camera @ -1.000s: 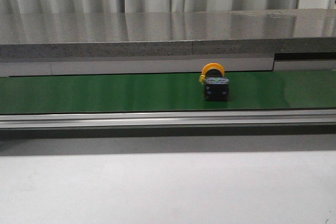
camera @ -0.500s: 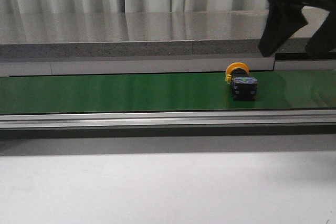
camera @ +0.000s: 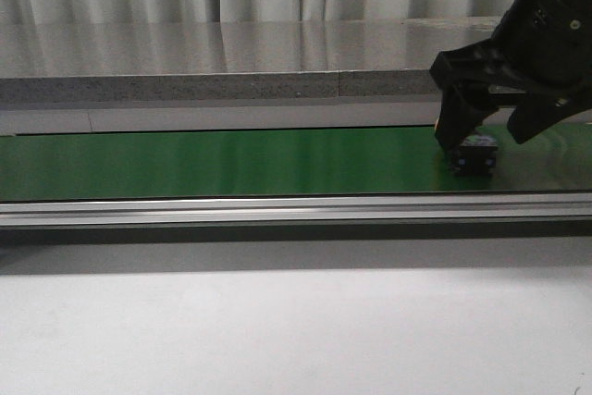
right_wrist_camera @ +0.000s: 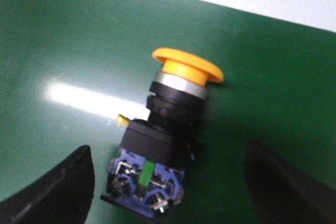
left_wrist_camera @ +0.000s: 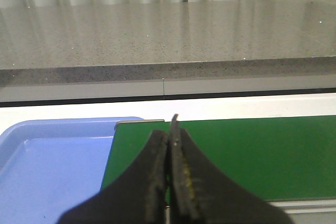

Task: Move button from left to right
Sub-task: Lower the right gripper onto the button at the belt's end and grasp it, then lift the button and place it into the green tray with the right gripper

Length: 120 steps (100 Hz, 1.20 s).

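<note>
The button [camera: 474,158] lies on its side on the green belt [camera: 231,160] at the right, its yellow-orange cap mostly hidden behind the arm. In the right wrist view the button [right_wrist_camera: 165,129] shows its cap, black body and blue terminal end. My right gripper [camera: 483,138] is open and low over the belt, one finger on each side of the button, not touching it; the right wrist view shows the gripper [right_wrist_camera: 168,182] with wide gaps. My left gripper [left_wrist_camera: 170,136] is shut and empty over the belt's left end; it is out of the front view.
A blue tray [left_wrist_camera: 47,156] sits just beyond the belt's left end. A metal rail [camera: 277,210] runs along the belt's near edge. A grey stone counter [camera: 231,80] rises behind the belt. A white table surface [camera: 277,330] lies in front.
The button has travelled to the right along the belt. My right gripper has come down from the upper right and now straddles it, open.
</note>
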Each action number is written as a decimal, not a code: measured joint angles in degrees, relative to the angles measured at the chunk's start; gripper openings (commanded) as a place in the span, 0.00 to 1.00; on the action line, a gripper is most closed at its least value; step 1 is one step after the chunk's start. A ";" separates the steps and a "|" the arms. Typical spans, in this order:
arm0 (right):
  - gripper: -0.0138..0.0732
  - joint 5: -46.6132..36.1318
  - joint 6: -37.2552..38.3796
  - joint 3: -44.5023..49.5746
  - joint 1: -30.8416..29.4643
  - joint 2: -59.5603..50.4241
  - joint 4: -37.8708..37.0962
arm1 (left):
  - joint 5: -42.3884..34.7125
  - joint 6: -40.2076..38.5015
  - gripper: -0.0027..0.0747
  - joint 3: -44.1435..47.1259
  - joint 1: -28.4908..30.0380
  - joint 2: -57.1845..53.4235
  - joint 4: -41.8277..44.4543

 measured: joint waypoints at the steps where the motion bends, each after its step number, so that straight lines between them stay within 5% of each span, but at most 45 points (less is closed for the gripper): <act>1: 0.83 0.03 0.00 0.00 0.00 0.21 -0.01 | 0.00 0.00 0.01 0.00 0.00 0.00 0.00; 12: 0.76 -1.10 0.00 -0.12 0.00 1.70 -0.36 | 0.00 0.00 0.01 0.00 0.00 0.00 0.00; 27: 0.48 -1.75 -0.12 -0.24 0.00 2.79 -0.79 | 0.00 0.00 0.01 0.00 0.00 0.00 0.00; 39: 0.36 -1.26 -0.12 -0.58 0.00 2.79 -0.79 | 0.00 0.00 0.01 0.00 0.00 0.00 0.00; 79: 0.36 9.40 -0.12 -11.32 -2.45 0.27 -6.62 | 0.00 0.00 0.01 0.00 0.00 0.00 0.00; 120: 0.36 10.36 -0.12 -14.66 -21.89 0.33 -14.37 | 0.00 0.00 0.01 0.00 0.00 0.00 0.00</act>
